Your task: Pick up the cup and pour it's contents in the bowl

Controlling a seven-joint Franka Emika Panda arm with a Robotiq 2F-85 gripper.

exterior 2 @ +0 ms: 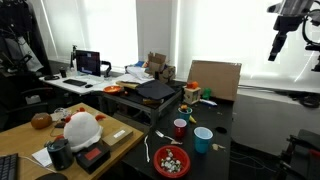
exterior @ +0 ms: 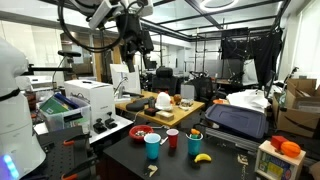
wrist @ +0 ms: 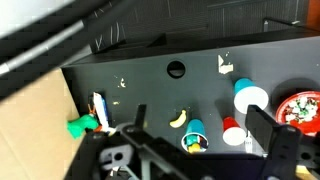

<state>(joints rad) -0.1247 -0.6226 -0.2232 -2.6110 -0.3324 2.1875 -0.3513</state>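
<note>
Wrist view: the cup (wrist: 194,137), a medium-blue tumbler, stands upright on the dark surface (wrist: 130,85), mouth up, with small yellowish bits showing inside. Upright keeps the contents in until it's tipped. Nothing touches it. In an exterior view the cup (exterior: 195,141) sits on the dark surface, with a banana (exterior: 202,157) just beside it.

Next along comes a small red cup (wrist: 233,132), then a teal cup (wrist: 250,98), then the bowl (wrist: 300,108), which is wide, red and shallow, with dark and coloured bits in it. The two spare cups sit between source and target. My read is that they are distractors, and any pour path has to clear them.

The hand (exterior: 135,42) hangs high over the surface, well apart from everything, with its jaws spread wide and empty. In the wrist view the fingers (wrist: 265,128) frame the cups from above. It looks like a start pose: the camera looks down on the whole layout and the grasp is not yet begun. Wide jaws would suit a side grasp around the tumbler.

Writing: none readable. The cups and the bowl are plain, with no logos seen. A white boxy machine (exterior: 90,100) off to the side shows no legible label at this size. A green object (wrist: 80,125) sits near the surface's edge; I can't identify it.
</note>
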